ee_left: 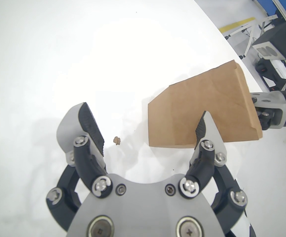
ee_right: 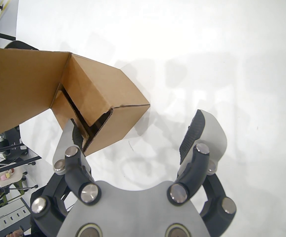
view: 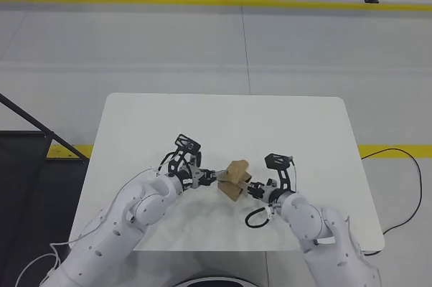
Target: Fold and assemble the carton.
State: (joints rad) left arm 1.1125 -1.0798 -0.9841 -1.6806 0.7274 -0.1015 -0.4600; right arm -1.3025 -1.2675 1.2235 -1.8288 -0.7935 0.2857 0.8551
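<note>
A small brown cardboard carton (view: 236,179), partly folded with flaps loose, sits between my two grippers near the front middle of the white table (view: 223,115). My left gripper (ee_left: 148,123) is open just beside the carton (ee_left: 202,109), one fingertip (ee_left: 203,124) overlapping its flat panel. My right gripper (ee_right: 135,129) is open at the carton's (ee_right: 101,94) other side, and one finger (ee_right: 70,134) touches the open slotted end. In the top view the left gripper (view: 207,176) and the right gripper (view: 253,189) flank the carton.
A tiny brown scrap of cardboard (ee_left: 117,140) lies on the table near my left gripper. A black cable (view: 256,217) loops beside my right wrist. The table's far half is bare white surface.
</note>
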